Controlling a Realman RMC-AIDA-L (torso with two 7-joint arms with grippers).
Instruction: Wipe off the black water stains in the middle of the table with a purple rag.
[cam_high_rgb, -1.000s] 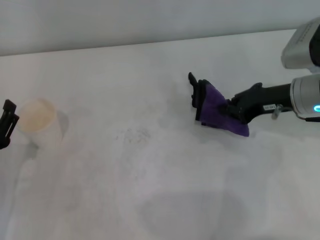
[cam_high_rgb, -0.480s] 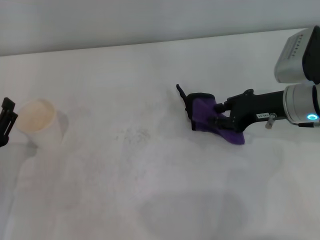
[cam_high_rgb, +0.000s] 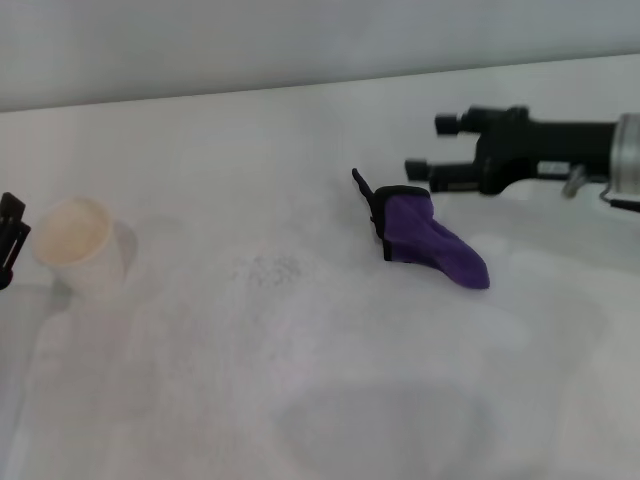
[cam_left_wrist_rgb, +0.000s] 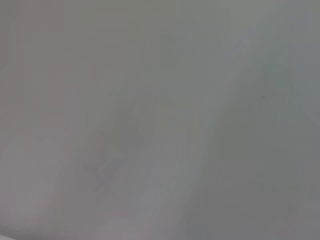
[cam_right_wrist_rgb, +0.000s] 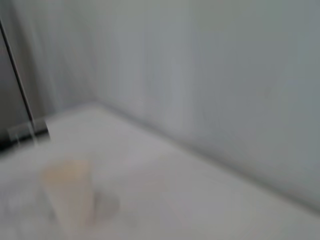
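The purple rag (cam_high_rgb: 432, 243) with black edging lies loose on the white table (cam_high_rgb: 320, 400), right of the middle. My right gripper (cam_high_rgb: 431, 146) is open and empty, lifted just behind and to the right of the rag, apart from it. No dark figure-eight stains show; only a faint patch of grey specks (cam_high_rgb: 270, 268) lies on the table left of the rag. My left gripper (cam_high_rgb: 8, 238) sits parked at the far left edge, beside the cup. The left wrist view shows only plain grey.
A white paper cup (cam_high_rgb: 76, 246) stands upright at the left, close to the left gripper; it also shows blurred in the right wrist view (cam_right_wrist_rgb: 70, 195). A grey wall runs behind the table's far edge (cam_high_rgb: 300, 88).
My right gripper let go of the purple rag, opened, and rose back and to the right. The rag now lies on the table by itself. The left arm has hardly moved.
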